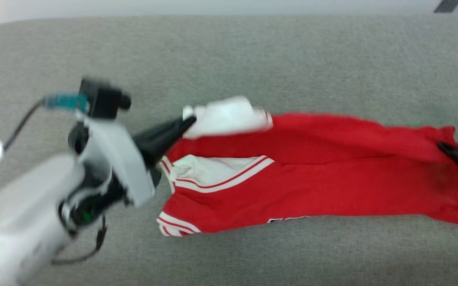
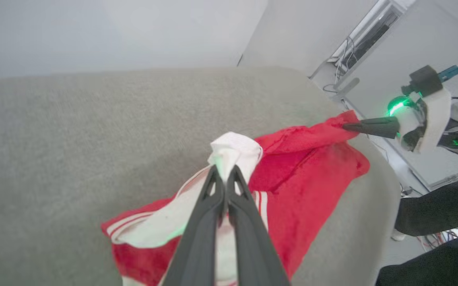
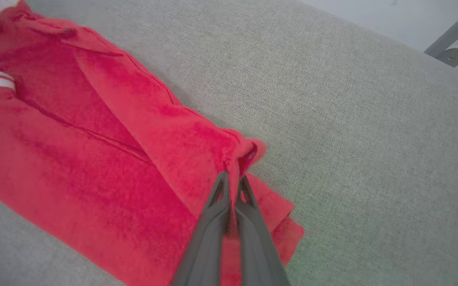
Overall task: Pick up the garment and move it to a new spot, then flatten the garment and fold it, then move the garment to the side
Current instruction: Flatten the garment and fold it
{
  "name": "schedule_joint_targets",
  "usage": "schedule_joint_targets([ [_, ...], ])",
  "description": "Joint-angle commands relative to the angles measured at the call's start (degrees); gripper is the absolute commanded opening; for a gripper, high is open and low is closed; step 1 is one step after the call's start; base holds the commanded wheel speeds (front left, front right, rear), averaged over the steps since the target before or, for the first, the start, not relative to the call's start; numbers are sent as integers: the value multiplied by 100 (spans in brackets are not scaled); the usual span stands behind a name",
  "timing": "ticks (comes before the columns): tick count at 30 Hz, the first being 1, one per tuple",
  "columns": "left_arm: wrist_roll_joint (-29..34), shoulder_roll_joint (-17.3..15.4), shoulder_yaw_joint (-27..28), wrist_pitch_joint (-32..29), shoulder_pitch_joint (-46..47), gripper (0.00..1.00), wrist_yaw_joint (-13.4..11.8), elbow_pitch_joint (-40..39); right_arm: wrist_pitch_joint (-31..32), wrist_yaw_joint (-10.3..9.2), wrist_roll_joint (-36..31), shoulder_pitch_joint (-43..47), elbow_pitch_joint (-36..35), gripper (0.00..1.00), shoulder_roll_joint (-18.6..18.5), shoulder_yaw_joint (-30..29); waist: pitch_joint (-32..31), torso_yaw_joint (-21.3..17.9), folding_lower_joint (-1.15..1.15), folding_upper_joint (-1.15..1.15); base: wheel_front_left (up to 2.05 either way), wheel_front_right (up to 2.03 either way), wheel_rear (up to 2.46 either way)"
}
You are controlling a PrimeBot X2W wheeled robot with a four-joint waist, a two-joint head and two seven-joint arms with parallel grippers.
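The garment [image 1: 316,174] is a red jersey with white striped trim, stretched left to right across the grey cushion. My left gripper [image 1: 189,121] is shut on a white bunch of cloth at the jersey's upper left end; the left wrist view shows its fingertips [image 2: 225,171] pinching that white fold of the garment [image 2: 304,178]. My right gripper [image 1: 443,147] is shut on the red hem at the far right; the right wrist view shows its tips [image 3: 232,178] clamped on a raised fold of the garment [image 3: 94,159]. Part of a black numeral peeks out at the jersey's lower edge.
The grey fabric surface [image 1: 253,55] extends all around the jersey, with room behind and in front of it. Its rounded right edge [image 2: 388,190] drops off to the floor, where cables and a dark-clothed person's limb [image 2: 439,210] show. A metal leg [image 3: 451,35] stands beyond the far edge.
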State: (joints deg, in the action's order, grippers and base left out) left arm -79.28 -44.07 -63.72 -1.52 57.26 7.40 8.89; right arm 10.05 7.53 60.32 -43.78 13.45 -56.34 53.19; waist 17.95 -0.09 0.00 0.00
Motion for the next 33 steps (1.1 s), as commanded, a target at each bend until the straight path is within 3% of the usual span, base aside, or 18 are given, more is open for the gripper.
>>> schedule_joint_targets([
  [1,-49,-116,5,200,-255,0,11,-191,-88,-9,92,209,-42,0,-88,-32,-202,224,0,0,0,0,0],
  [7,-188,-505,-37,935,-1235,0,-114,-845,-468,-9,209,812,3,0,-348,-238,-199,306,0,0,0,0,0],
  [11,-242,-555,-201,1152,-1740,0,-193,-1115,-686,-9,228,1122,35,0,-413,-371,-162,327,0,0,0,0,0],
  [15,-180,-330,-360,1219,-1959,0,-277,-924,-871,-9,77,1328,236,0,-339,-467,-71,343,0,0,0,0,0],
  [22,-63,300,-440,1364,-1936,0,-198,112,-1112,-9,-220,1310,667,0,92,-505,107,293,0,0,0,0,0],
  [23,-42,356,-439,1381,-1920,0,-176,231,-1142,-9,-235,1288,675,6,141,-510,110,283,0,0,0,0,0],
  [24,-25,411,-434,1417,-1913,0,-158,323,-1179,-9,-243,1277,664,38,175,-531,108,277,0,0,0,0,0],
  [25,20,461,-409,1453,-1910,15,-130,415,-1208,-9,-219,1263,641,71,200,-546,98,269,0,0,0,0,0],
  [26,41,509,-379,1497,-1920,43,-119,472,-1225,-9,-198,1255,612,100,191,-558,79,267,0,0,0,0,0],
  [28,109,591,-322,1570,-1988,98,-98,568,-1249,-9,-118,1277,527,100,137,-599,11,276,0,0,0,0,0],
  [33,368,771,-7,1660,-2242,100,-141,658,-1107,-9,261,1458,234,100,-150,-766,-155,398,0,0,0,0,0],
])
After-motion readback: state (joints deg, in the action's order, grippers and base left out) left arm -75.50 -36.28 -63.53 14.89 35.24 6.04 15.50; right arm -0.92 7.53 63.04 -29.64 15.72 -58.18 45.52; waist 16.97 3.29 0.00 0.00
